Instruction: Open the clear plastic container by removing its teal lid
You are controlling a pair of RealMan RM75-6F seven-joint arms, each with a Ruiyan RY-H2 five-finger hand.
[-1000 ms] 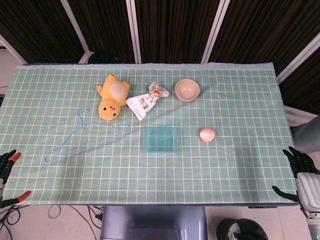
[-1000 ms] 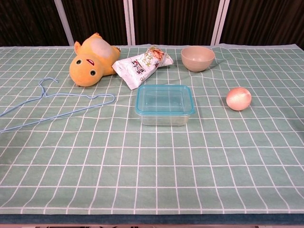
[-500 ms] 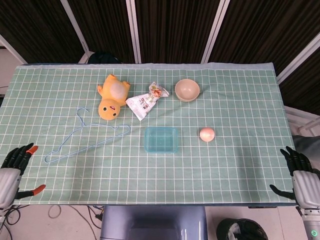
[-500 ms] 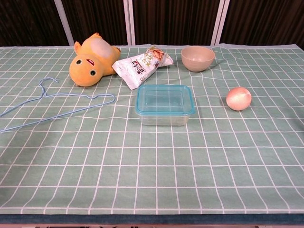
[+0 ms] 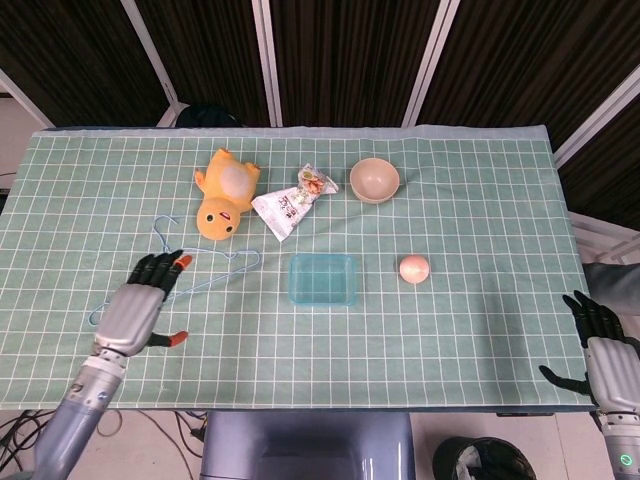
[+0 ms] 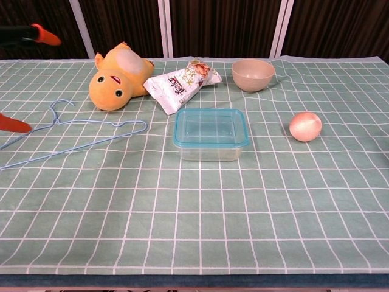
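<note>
Where writing is concerned: we find print and a picture on the snack packet (image 6: 181, 83), but we cannot read any of it at this size.
Container: we note the clear plastic container (image 6: 210, 135) standing near the middle of the green checked tablecloth (image 6: 200, 219), just in front of the snack packet.
Lid: the teal lid (image 5: 322, 279) sits flat on the container, closed all round as far as we can see.
Contents of container: through the clear walls we see nothing inside.
Bowl: we record a beige bowl (image 6: 253, 74) upright at the far side, to the right of the snack packet; its inside looks bare in the head view.
Left hand: the left hand (image 5: 140, 304) hovers over the left part of the cloth, beside the blue wire hanger (image 6: 73, 135), fingers apart and holding nothing; we see only its orange fingertips (image 6: 46, 36) at the edge of the chest view.
Right hand: the right hand (image 5: 603, 350) is at the right edge of the table, well apart from the container, fingers spread and holding nothing.
Other items: a yellow plush toy (image 6: 117, 75) lies to the left of the snack packet, touching it or nearly so; a pink ball (image 6: 305, 126) rests to the right of the container, apart from it.
</note>
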